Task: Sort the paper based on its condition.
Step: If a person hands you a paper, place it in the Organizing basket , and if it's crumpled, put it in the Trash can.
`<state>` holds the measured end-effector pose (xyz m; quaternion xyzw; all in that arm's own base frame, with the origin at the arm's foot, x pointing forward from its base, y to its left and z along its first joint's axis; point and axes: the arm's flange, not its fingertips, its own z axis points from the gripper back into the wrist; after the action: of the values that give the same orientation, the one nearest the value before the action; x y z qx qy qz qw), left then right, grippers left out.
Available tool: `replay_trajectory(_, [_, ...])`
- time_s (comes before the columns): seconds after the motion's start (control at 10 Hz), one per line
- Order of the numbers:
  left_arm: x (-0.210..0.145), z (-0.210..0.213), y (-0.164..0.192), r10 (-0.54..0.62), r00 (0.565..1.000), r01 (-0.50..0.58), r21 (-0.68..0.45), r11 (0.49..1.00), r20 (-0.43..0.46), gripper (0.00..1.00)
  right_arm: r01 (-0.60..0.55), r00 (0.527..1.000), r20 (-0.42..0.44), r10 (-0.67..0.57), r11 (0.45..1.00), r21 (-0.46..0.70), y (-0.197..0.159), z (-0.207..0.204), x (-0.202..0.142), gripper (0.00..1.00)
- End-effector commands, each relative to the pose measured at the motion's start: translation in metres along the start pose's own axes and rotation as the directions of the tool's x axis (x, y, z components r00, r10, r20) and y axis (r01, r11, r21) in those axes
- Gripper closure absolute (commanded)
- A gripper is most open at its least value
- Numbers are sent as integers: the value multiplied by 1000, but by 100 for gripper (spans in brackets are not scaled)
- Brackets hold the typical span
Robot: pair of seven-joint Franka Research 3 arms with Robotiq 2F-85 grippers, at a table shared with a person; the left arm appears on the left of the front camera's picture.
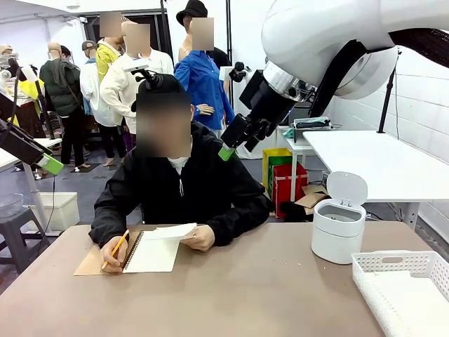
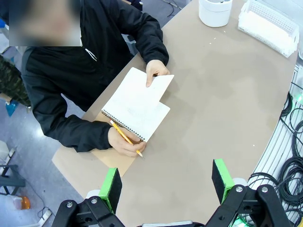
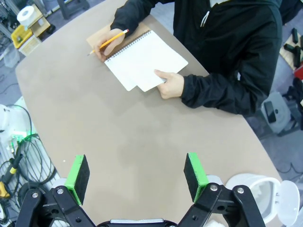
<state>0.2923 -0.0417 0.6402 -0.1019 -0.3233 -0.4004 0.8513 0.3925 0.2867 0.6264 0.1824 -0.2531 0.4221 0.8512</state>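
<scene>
Paper (image 2: pixel 160 87) pinched by person's hand (image 2: pixel 156 70) at notebook (image 2: pixel 132 109), sorting not yet begun; left gripper (image 2: pixel 165 170) and right gripper (image 3: pixel 136 163) open, empty above surface (image 2: pixel 213 94), next likely needing a handover.

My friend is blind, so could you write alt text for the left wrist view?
A person in a black jacket sits at a brown table, pencil in one hand over an open spiral notebook, the other hand holding a white sheet. The left gripper hangs open above the table.
</scene>
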Motion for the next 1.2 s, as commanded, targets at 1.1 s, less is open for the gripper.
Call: replay_trajectory(1.1, [-1, 1, 1, 5, 1000, -5, -1, 1000, 3, 0, 0, 1000, 0, 0, 1000, 0, 1, 0, 0, 0])
